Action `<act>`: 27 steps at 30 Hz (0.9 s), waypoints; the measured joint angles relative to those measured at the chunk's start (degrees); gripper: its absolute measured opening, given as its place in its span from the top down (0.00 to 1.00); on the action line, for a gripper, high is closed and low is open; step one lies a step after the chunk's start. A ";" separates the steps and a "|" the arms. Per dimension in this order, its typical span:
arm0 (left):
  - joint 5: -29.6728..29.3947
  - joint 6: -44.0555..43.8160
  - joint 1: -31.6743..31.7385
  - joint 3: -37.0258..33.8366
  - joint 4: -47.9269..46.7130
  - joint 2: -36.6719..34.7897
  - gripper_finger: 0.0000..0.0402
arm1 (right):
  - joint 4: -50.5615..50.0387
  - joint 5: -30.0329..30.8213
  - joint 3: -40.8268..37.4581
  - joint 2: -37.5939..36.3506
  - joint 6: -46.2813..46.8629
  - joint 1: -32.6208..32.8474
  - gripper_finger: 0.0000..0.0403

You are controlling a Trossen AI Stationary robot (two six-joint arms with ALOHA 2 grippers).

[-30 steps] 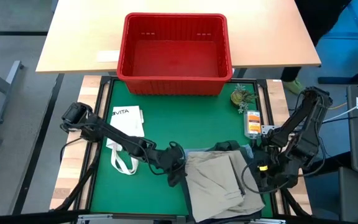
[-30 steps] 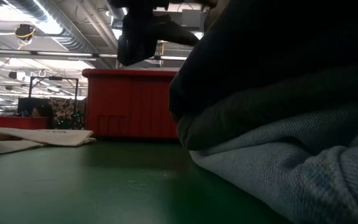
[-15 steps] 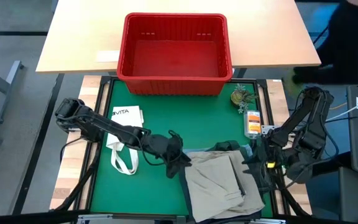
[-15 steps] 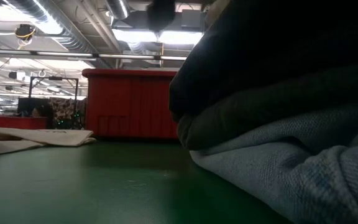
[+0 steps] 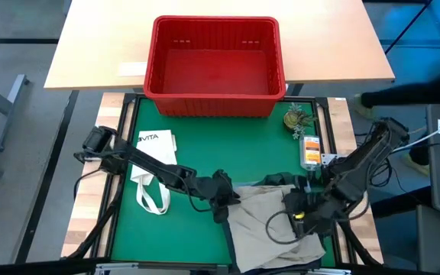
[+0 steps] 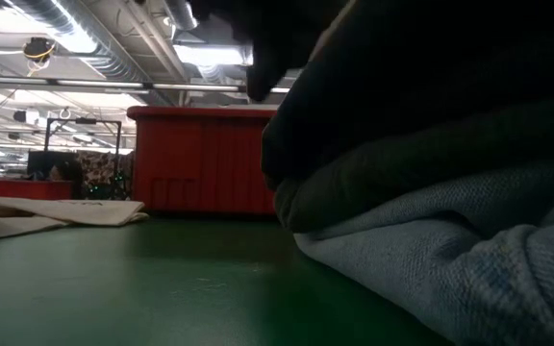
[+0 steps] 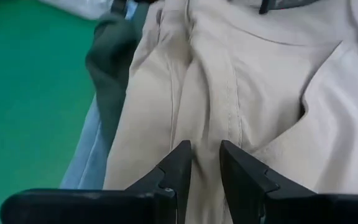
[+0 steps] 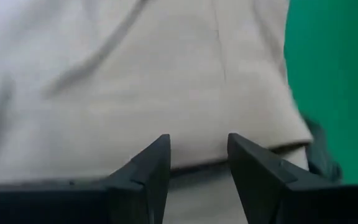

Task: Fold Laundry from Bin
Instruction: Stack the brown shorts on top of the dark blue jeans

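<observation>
Laundry lies stacked at the mat's near edge, khaki garment (image 5: 270, 225) on top of grey (image 6: 450, 259) and dark pieces. Left gripper (image 7: 205, 165) presses on the khaki's left edge, fingers nearly together, pinching a ridge of the cloth between them. Right gripper (image 8: 197, 158) hovers low over its right side, fingers apart, gripping nothing. White tote (image 5: 153, 164) lies left. Red bin (image 5: 215, 65) stands beyond the mat, no laundry visible in it.
</observation>
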 joint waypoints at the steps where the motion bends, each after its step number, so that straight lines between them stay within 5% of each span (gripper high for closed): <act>1: -0.09 0.06 0.02 0.00 0.24 1.06 0.80 | -1.84 -0.56 0.00 1.02 0.78 -0.24 0.61; 6: -0.25 0.04 0.06 0.02 0.47 5.96 0.80 | -7.38 -1.66 -2.70 5.22 5.65 -0.15 0.61; 14: -0.44 -0.51 0.20 0.23 1.21 9.50 0.80 | 0.15 -6.98 -10.80 6.55 7.51 -0.20 0.61; 27: 2.76 0.12 1.35 -0.11 -0.27 3.70 0.80 | -8.49 -8.13 -2.52 -0.29 7.07 -0.01 0.61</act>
